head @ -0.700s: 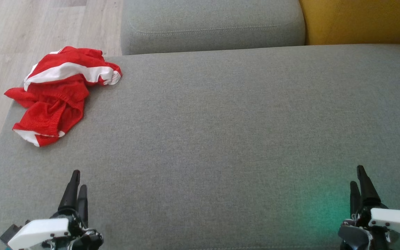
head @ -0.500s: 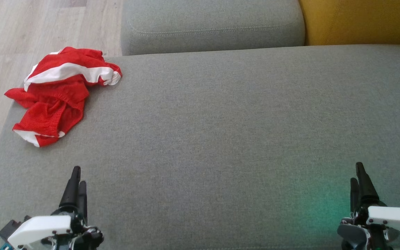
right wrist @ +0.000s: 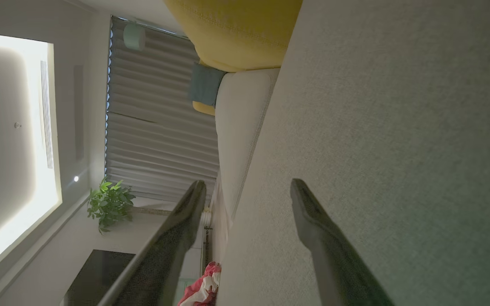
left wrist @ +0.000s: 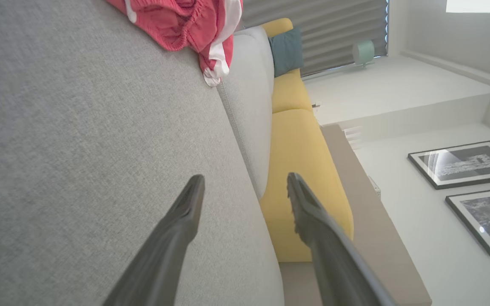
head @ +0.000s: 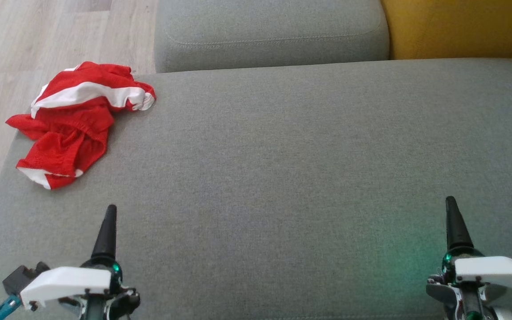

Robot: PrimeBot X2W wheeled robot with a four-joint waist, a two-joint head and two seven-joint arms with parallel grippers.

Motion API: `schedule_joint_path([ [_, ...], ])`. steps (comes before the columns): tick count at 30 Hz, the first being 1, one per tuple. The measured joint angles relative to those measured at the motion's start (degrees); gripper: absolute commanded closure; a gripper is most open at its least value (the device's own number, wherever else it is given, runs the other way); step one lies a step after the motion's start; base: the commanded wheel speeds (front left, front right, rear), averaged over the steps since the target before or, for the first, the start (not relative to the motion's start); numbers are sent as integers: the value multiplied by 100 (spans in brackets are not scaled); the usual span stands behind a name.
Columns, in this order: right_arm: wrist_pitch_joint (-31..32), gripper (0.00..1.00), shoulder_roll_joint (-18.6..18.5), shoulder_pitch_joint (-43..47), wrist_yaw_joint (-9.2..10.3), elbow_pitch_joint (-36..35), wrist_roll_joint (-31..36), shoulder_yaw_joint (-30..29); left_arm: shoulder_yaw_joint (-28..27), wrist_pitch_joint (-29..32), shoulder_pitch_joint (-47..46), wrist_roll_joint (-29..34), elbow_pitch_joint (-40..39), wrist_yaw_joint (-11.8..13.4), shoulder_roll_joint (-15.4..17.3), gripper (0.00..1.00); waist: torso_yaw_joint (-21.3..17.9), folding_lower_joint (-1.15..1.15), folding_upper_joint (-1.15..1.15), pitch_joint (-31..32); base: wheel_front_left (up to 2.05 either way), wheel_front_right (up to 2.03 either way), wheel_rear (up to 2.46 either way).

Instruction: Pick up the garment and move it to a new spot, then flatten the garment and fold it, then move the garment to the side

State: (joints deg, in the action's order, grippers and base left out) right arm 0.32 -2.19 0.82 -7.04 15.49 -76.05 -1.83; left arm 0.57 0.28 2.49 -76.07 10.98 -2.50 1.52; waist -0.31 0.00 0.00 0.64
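Stage: the task appears to be standing at its very start. The red shorts [head: 76,124] are lying crumpled and ungripped, so the pick-up, the move to a new spot, the flattening, the folding and the setting aside all seem to be remaining.
Location of shorts: they are resting on the far left corner of the grey sofa seat [head: 282,155], with some cloth spilling over its left edge above the wooden floor [head: 38,35].
Orientation: the heap's long axis is running roughly from the far edge toward the near edge, leaning slightly left. A white band is crossing the far end, and a white-trimmed hem is pointing toward the near left.
Left gripper [left wrist: 245,180]: it is hovering over the near left part of the seat with its fingers spread wide, holding nothing and well apart from the shorts.
Right gripper [right wrist: 247,182]: it is hovering over the near right part of the seat, likewise spread wide and empty.
Surroundings: a grey back cushion [head: 269,31] and a yellow cushion [head: 460,26] are bordering the far edge.
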Motion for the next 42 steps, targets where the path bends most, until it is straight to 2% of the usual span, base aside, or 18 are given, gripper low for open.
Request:
schedule_joint_path([
  [29, -485, 0, -4, 19, 0, -380, 2480, 566, 588, -487, 230, 2917, -414, 358, 19, 0, -28, 0, 0, 44, 0, 0, 0],
  [42, -691, 0, -7, 90, 0, -424, 3589, 838, 793, -701, 386, 3996, -514, 564, 83, 0, -54, 0, 0, 82, 0, 0, 0],
])
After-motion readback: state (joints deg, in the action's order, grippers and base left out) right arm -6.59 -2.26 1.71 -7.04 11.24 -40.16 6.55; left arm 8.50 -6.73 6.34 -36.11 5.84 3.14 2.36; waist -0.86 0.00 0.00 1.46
